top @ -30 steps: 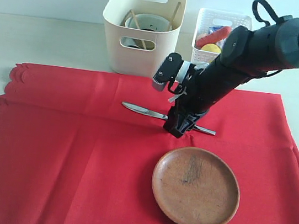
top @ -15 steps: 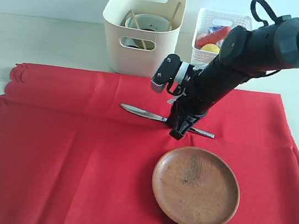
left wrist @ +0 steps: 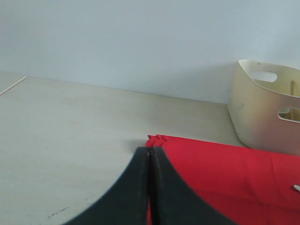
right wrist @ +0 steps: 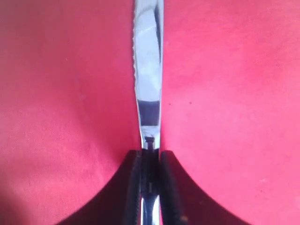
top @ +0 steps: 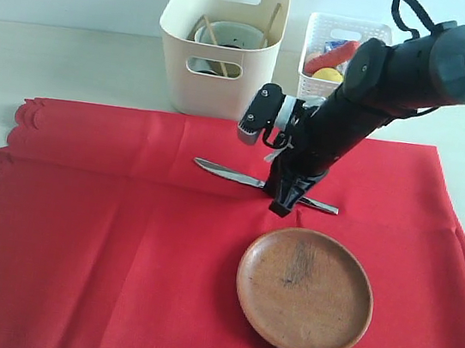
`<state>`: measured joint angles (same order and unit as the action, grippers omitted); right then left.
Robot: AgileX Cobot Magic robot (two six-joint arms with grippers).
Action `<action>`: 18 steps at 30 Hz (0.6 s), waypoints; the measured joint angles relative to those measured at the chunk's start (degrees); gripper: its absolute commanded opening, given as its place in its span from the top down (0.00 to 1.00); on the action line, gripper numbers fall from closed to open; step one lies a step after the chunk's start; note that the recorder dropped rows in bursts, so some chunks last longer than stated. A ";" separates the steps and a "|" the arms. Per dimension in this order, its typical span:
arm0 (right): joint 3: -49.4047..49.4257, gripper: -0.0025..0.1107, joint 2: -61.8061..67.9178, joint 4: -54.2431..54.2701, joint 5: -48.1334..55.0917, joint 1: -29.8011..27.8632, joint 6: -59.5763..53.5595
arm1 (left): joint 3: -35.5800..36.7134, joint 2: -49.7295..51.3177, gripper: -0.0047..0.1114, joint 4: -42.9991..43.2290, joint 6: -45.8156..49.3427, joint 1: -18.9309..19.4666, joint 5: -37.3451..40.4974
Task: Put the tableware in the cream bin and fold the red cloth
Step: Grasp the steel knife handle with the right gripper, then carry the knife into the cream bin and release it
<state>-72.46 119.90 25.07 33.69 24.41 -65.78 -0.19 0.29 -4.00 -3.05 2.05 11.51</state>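
The left gripper (left wrist: 150,153) waits well apart from the cream bin (top: 215,85), above bare table near the scalloped corner of the red cloth (top: 103,234), with its jaws pressed together on nothing. The bin already holds a pale bowl (top: 232,32) among other pieces, so the tableware step looks mostly done and the fold not yet started. The step in hand is the pickup of the slim metal knife (top: 224,172), which lies on the cloth just in front of the bin. The right gripper (top: 286,202) has its jaws closed narrowly on the handle end, the serrated blade pointing away from it (whether the knife has cleared the fabric cannot be told). The next move probably calls for a lift, a carry over the bin's rim and a release. The round brown wooden plate (top: 304,292) lies farther in front of the bin, to its right. A white lattice basket (top: 349,22) stands just right of the bin. The only writing is white lettering on the right arm, seemingly "PiP", cut off by the frame edge.
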 measured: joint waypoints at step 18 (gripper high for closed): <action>0.00 0.98 -9.77 12.48 -2.79 0.00 -4.19 | 0.00 0.00 0.96 0.00 0.00 0.00 0.00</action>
<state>-72.46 110.13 37.55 30.90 24.41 -69.96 -0.19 0.29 -4.00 -3.05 2.05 11.51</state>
